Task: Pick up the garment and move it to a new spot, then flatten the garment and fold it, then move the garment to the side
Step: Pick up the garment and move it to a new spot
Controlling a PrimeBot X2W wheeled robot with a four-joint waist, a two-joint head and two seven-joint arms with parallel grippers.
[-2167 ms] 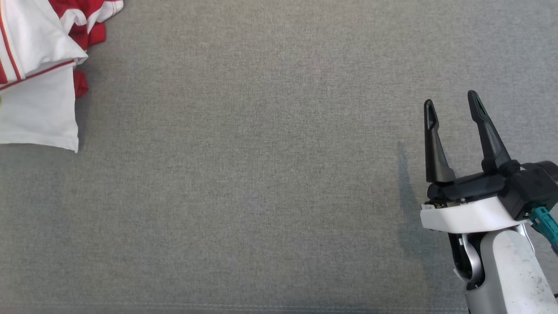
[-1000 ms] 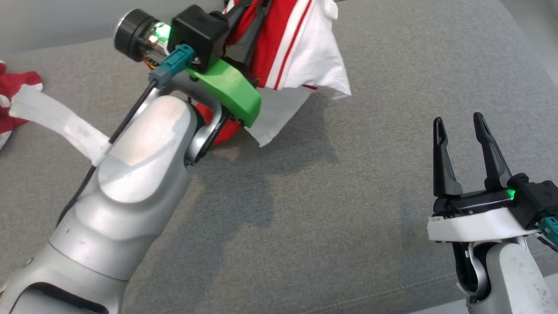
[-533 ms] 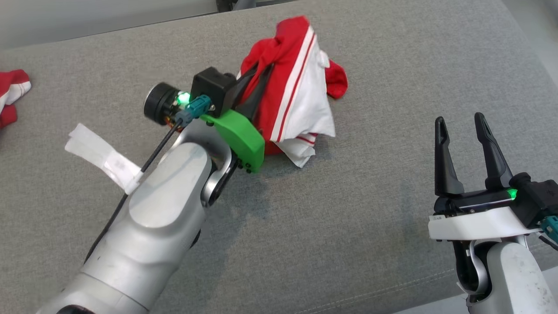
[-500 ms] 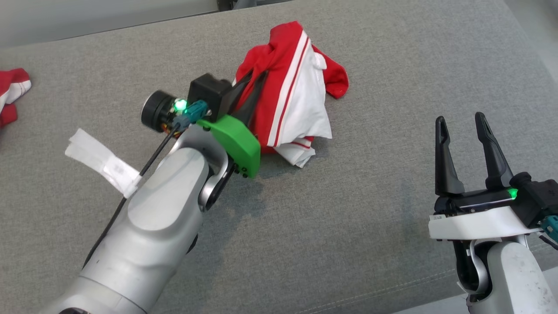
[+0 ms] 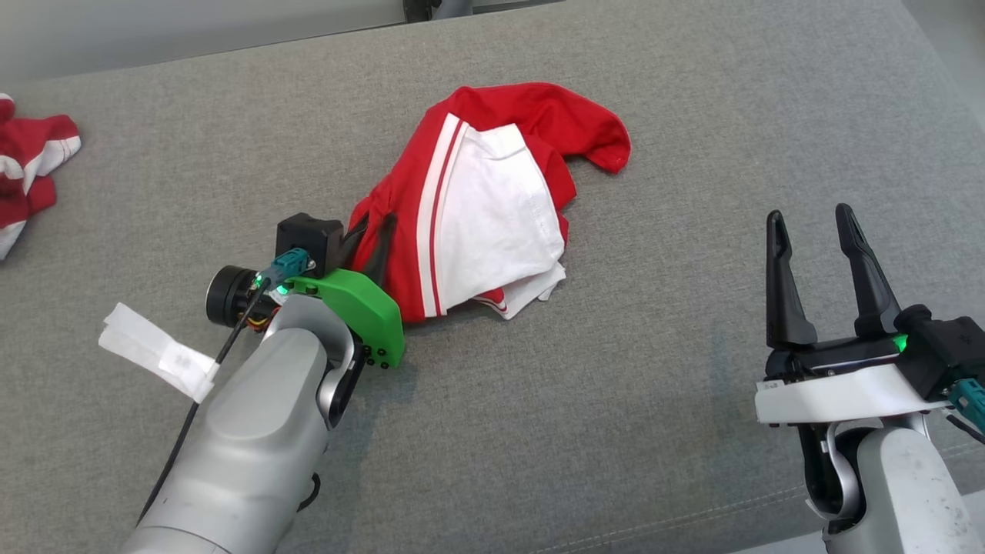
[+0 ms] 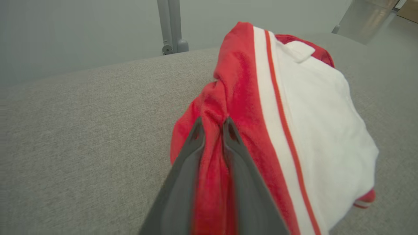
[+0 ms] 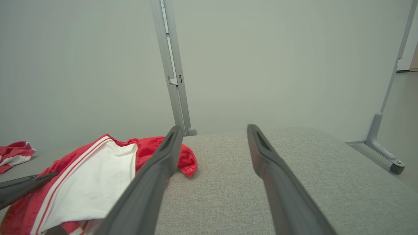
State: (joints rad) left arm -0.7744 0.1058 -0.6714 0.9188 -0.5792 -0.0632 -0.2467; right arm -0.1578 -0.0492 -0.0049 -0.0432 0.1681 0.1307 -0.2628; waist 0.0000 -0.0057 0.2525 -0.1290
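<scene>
Nearest, at the lower right of the head view, the right gripper (image 5: pixel 809 217) stands over the grey upholstered cushion (image 5: pixel 616 400), its fingers spread wide with nothing between them, well apart from the cloth; at the lower left, the left gripper (image 5: pixel 375 225) lies low beyond its green wrist cover (image 5: pixel 362 312), a white tape tag (image 5: pixel 154 350) on its cable; its fingers are pinched together on a red fold at the near-left edge of the red-and-white garment (image 5: pixel 485 223); the garment lies crumpled mid-cushion, white panel uppermost, a red end trailing to the far right; a second red-and-white garment (image 5: pixel 31 169) lies at the far left edge; beyond the cushion, a grey metal post (image 7: pixel 173 65) rises against the pale wall.
</scene>
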